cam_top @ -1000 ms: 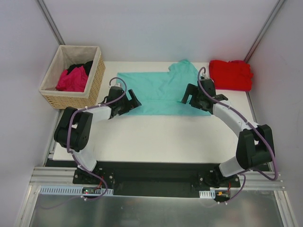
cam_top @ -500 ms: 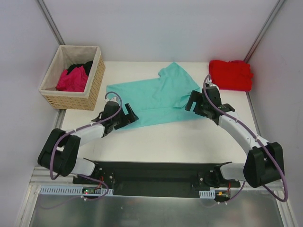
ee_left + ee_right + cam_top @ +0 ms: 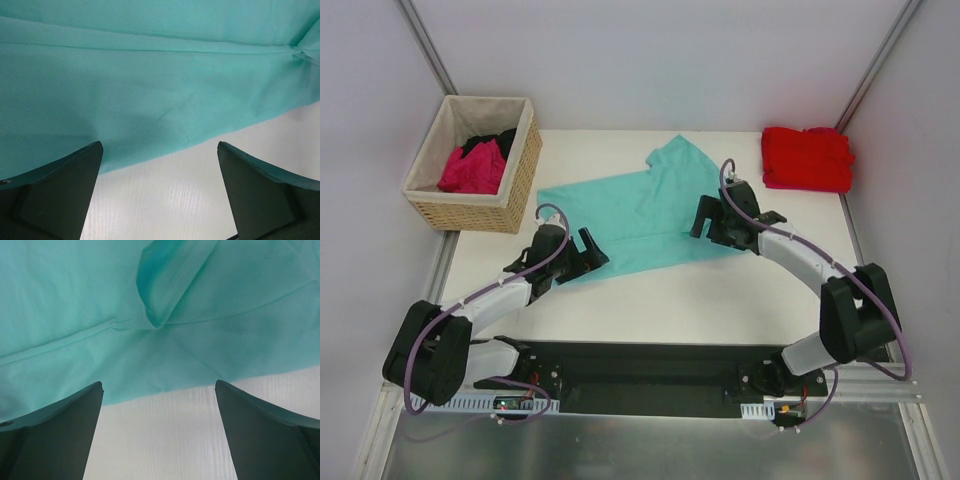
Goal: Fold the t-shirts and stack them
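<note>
The teal t-shirt [image 3: 640,215] lies spread flat, skewed. The red t-shirt [image 3: 807,158] sits folded at far right. The magenta t-shirt [image 3: 472,170] and black t-shirt [image 3: 505,140] lie bunched in the basket [image 3: 460,212].

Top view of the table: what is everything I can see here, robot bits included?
teal t-shirt: one, teal, spread mid-table
red t-shirt: one folded bundle, red, far right corner of the table
magenta t-shirt: one, magenta, inside the basket
black t-shirt: one, black, in the basket behind the magenta one
basket: one, woven tan, beige lining, beside the table's far left corner
table: one, white
left gripper: one, black, open, at the teal shirt's near left edge
right gripper: one, black, open, at its near right edge
</note>
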